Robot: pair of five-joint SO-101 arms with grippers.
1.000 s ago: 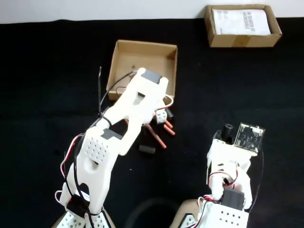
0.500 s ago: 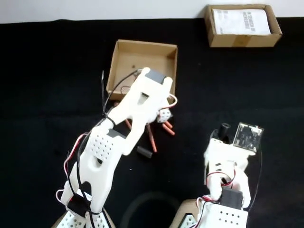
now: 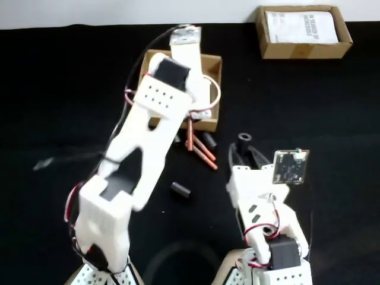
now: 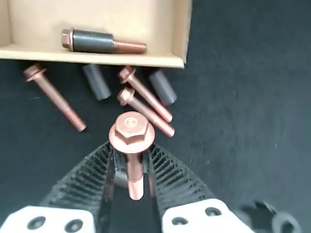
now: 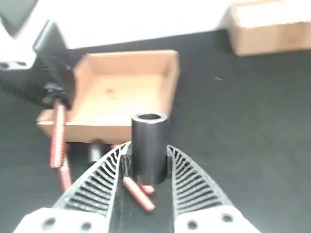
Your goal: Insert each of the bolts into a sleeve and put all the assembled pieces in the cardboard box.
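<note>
End effector (image 4: pixel 130 165) clamps bolt (image 4: pixel 131 145); assembled piece (image 4: pixel 99 41) inside cardboard box (image 4: pixel 182 34).

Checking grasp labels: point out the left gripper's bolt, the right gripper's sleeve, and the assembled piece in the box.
held bolt (image 4: pixel 131 132): left wrist view, on its hex head.
held sleeve (image 5: pixel 149 145): right wrist view, on its side wall.
assembled piece (image 4: pixel 92 41): left wrist view, on its dark sleeve part.

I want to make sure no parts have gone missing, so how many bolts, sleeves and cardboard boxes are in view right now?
Bolts: 5
Sleeves: 5
Cardboard boxes: 2
Total: 12
</note>
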